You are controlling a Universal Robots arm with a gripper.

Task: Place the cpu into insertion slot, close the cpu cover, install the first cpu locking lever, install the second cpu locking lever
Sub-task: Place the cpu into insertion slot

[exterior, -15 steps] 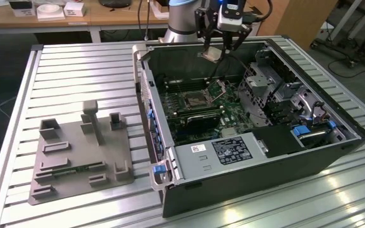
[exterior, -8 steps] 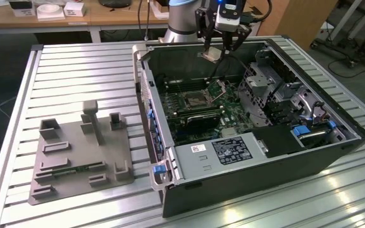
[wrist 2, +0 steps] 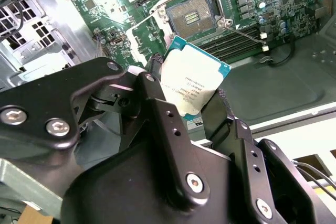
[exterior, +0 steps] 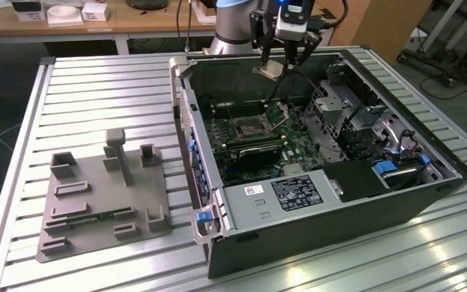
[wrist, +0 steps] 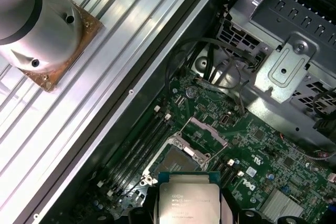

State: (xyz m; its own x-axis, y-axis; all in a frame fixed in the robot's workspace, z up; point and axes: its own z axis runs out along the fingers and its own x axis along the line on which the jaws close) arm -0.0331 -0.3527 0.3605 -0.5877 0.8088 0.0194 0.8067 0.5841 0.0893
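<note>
My gripper point(exterior: 276, 62) hangs over the far end of the open computer case point(exterior: 428, 201), shut on the cpu point(exterior: 270, 70). In the second wrist view the cpu point(wrist 2: 191, 85) is a pale metal square on a green edge, tilted and pinched between the two black fingers point(wrist 2: 157, 103). Well below it on the green motherboard lies the insertion slot point(exterior: 250, 128) point(wrist 2: 191, 17) point(wrist: 176, 158), with nothing in it. The cpu cover point(exterior: 281, 113) point(wrist: 207, 129) stands raised at the slot's edge. A thin wire locking lever point(wrist 2: 244, 32) sticks out beside the slot. The cpu point(wrist: 188, 200) also hovers close to the slot in the first wrist view.
A grey metal box with a white label point(exterior: 298, 191) sits at the case's near end, a metal drive cage point(exterior: 355, 115) at the exterior view's right. A grey fixture plate point(exterior: 104, 194) rests on the slatted aluminium table point(exterior: 95, 91). The arm's base point(wrist: 47, 35) stands behind the case.
</note>
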